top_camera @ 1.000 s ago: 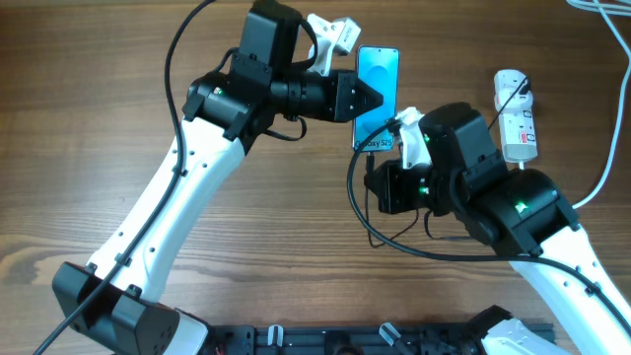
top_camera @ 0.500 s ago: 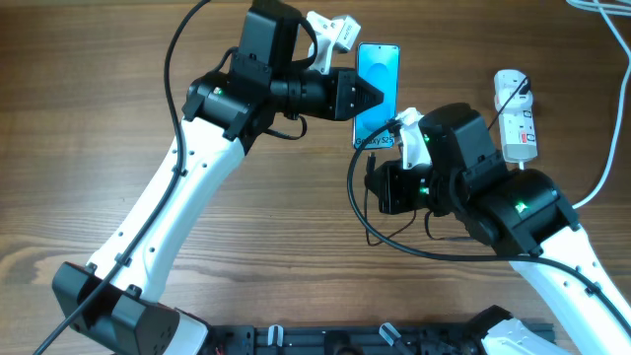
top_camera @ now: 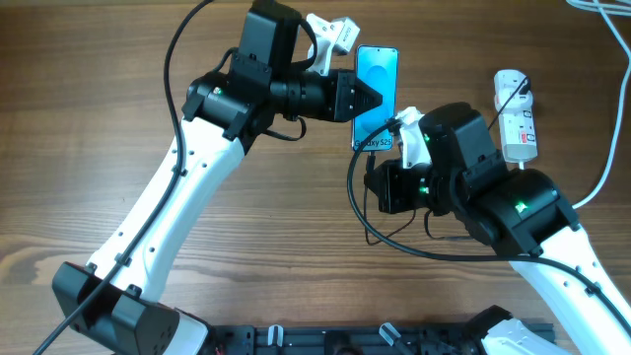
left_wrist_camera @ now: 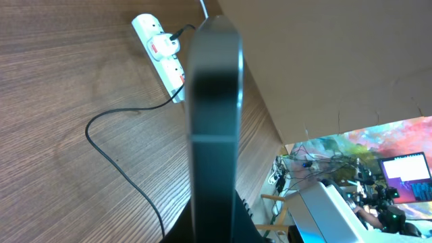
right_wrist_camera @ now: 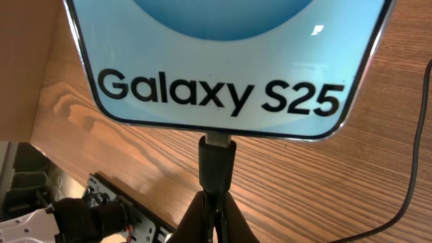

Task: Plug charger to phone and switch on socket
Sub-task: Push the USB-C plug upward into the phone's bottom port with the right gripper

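Note:
The phone (top_camera: 378,89) has a cyan screen and a white strip reading "Galaxy S25" (right_wrist_camera: 223,91). My left gripper (top_camera: 373,102) is shut on its edge; the left wrist view shows the phone edge-on (left_wrist_camera: 214,115). My right gripper (right_wrist_camera: 216,209) is shut on the charger's dark connector (right_wrist_camera: 216,162), whose tip sits in the phone's bottom port. The thin black charger cable (top_camera: 357,197) loops below the phone. The white socket (top_camera: 517,118) with a red mark lies at the right and also shows in the left wrist view (left_wrist_camera: 162,54).
A thick white cord (top_camera: 616,118) runs along the right edge from the socket. A black plug (top_camera: 520,96) sits in the socket. The left arm's body (top_camera: 246,84) and the right arm's body (top_camera: 473,197) crowd the middle of the wooden table.

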Robot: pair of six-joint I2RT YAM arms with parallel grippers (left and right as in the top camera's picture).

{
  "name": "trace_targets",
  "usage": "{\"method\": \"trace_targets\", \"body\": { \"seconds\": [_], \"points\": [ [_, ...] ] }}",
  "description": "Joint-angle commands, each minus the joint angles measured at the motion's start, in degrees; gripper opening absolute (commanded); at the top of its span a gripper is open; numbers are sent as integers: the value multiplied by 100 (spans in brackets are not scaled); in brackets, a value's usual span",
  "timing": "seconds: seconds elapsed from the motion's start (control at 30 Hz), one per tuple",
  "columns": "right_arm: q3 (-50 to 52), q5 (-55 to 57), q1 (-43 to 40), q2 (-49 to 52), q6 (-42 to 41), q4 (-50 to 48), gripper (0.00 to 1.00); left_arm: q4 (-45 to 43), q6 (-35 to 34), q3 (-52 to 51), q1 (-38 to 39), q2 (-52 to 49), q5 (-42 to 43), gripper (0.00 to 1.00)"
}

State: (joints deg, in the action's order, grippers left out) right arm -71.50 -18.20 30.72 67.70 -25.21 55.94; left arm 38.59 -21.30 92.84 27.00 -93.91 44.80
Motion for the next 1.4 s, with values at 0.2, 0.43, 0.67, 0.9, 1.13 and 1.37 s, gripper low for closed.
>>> {"method": "trace_targets", "body": {
  "seconds": [0.2,0.43,0.67,0.9,1.13,1.37],
  "points": [
    [-81,-87,24,24,122,-83,4,-39,-13,59,-26,48,79,4],
    [-81,-87,24,24,125,-101,4,-42,-11,59,-26,48,179,4],
    [-81,-92,24,24,120,-76,4,-44,-13,59,-26,46,208,4],
    [-81,-111,24,24,120,-59,4,-46,-13,59,-26,46,208,4],
    [-81,-109,24,24,120,-31,4,-48,-15,59,-26,48,208,4],
    [-81,-111,24,24,120,-11,4,-103,-15,59,-26,46,208,4]
  ]
}}
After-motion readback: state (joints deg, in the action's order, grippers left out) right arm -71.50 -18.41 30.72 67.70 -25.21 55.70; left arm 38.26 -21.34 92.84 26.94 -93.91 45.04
